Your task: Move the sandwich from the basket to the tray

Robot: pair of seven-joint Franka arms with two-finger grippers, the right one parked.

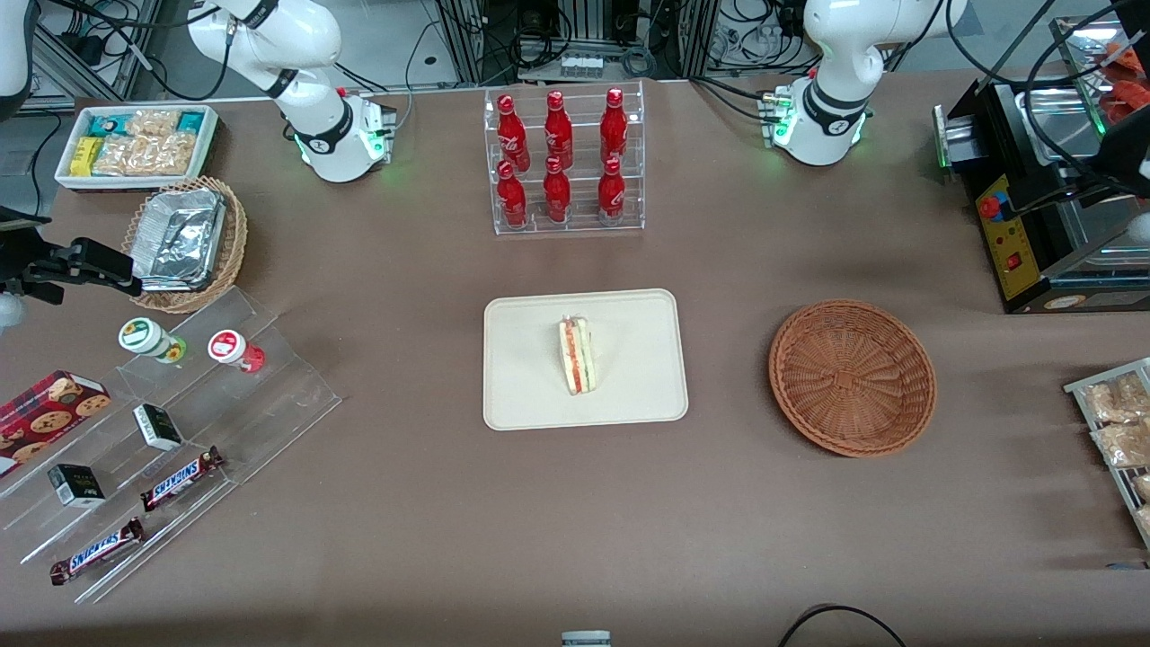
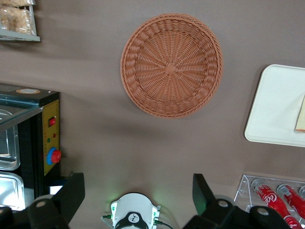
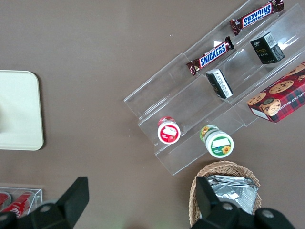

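Fingers of my claw are spread wide apart, and they hold nothing and touch nothing. My claw hangs high up over the brown table, close to my own white base with its green lights.

Below my claw lies the round reddish-brown woven wicker basket. It has nothing in it, and I can see its woven bottom all the way across.

The small three-cornered sandwich of pale white bread is on the flat cream tray with round corners. It lies near the middle of the tray, with its red-orange and green layers showing along the cut edge. The tray sits beside the basket, with a gap of bare table between them, toward the parked arm's end.

Farther from the front camera than the tray stands a clear plastic rack with six red bottles in it. A black machine with a yellow panel and a red knob sits at my end of the table. Toward the parked arm's end, a lighter tan wicker basket holds a shiny foil box. Near it are clear steps with chocolate bars and small jars.
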